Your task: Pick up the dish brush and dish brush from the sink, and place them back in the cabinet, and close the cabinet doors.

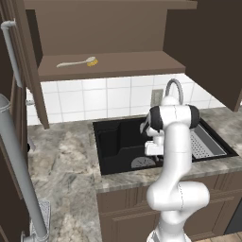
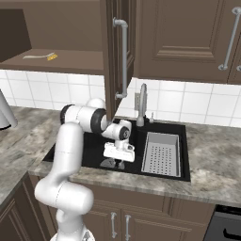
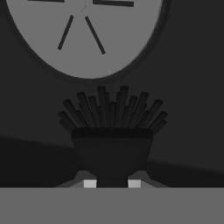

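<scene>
The whitish-handled dish brush (image 1: 75,63) (image 2: 40,56) with a yellow-orange head lies on the open cabinet's shelf (image 1: 123,64). My gripper (image 3: 112,183) (image 2: 116,163) reaches down into the black sink (image 1: 111,142), just above its floor. It is shut on the black dish brush (image 3: 111,131), whose bristle head fans out beyond the fingertips towards the round grey drain (image 3: 83,39) (image 1: 142,163). The brush's handle is hidden by the hand. The cabinet doors (image 2: 117,52) (image 1: 210,47) stand open.
A curved grey faucet (image 1: 175,87) (image 2: 142,103) rises behind the basin. A grey perforated tray (image 2: 161,153) (image 1: 205,144) fills the sink's right part. Marble counter (image 1: 61,160) stretches to the left, and a closed wall cabinet (image 2: 188,37) hangs at the right.
</scene>
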Robot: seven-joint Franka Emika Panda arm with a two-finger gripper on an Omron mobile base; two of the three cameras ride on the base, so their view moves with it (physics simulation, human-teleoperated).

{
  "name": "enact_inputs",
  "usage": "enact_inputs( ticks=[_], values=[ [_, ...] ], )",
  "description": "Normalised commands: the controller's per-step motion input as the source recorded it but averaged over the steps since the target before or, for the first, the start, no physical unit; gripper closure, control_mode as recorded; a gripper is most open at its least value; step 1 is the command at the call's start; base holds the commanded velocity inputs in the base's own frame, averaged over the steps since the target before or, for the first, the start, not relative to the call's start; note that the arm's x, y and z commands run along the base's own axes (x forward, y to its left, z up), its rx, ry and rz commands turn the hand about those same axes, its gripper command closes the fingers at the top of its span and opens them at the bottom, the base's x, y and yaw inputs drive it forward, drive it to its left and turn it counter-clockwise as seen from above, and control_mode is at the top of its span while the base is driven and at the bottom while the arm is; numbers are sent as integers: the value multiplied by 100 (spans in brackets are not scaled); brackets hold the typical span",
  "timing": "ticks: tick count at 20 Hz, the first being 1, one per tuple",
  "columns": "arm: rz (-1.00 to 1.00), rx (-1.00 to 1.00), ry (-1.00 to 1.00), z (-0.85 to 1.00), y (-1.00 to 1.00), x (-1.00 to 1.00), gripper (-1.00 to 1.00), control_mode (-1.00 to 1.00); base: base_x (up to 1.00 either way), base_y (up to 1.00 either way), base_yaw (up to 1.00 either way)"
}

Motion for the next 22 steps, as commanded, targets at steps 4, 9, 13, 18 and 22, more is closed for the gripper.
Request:
enact_inputs(
  ticks=[4, 9, 13, 18, 22],
  values=[
    [5, 1, 0, 31, 0, 9, 100, -100, 0, 0, 0],
    [4, 0, 0, 29, 0, 9, 100, -100, 0, 0, 0],
    [3, 0, 0, 24, 0, 7, 100, -100, 0, 0, 0],
    [0, 0, 0, 20, 0, 4, 100, -100, 0, 0, 0],
    [0, 0, 0, 20, 0, 2, 100, -100, 0, 0, 0]
  ],
)
